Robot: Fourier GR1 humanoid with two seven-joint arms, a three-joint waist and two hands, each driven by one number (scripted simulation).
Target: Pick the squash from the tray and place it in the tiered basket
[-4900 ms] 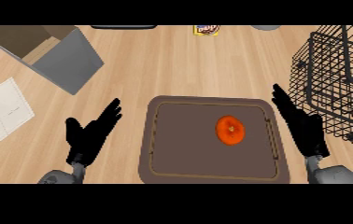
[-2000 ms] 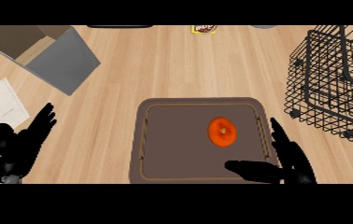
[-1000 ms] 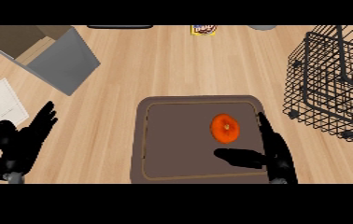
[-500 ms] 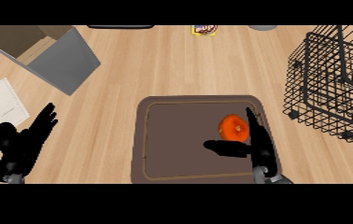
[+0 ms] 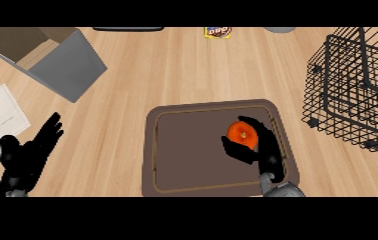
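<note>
Forward over the tray since half a second ago goes the right hand (image 5: 260, 143), and now its black fingers and thumb are wrapping round the small round orange squash (image 5: 242, 132), fingers curling over the far and right side, thumb coming in from the near left, so the hand is closing on it rather than spread flat. Whether the squash has left the tray surface cannot be told from this steep downward view. It shows as a bright orange ball with a darker reddish patch at its middle, only its left and upper part visible between the dark fingers. It sits in the right half of the brown rectangular tray with rounded corners (image 5: 179, 152), closer to the tray's far edge than its near one. Grey forearm of the right arm comes up from the tray's near right corner. Over at the counter's left edge near the front, the left hand (image 5: 29, 154) rests open, fingers straight and pointing away, holding nothing and touching no object. At the counter's right edge stands the black wire tiered basket (image 5: 350, 86), well apart from the squash and just beyond the tray's far right corner. Toward the far left corner of the light wooden counter (image 5: 177, 69) sits a grey open box (image 5: 55, 59).
</note>
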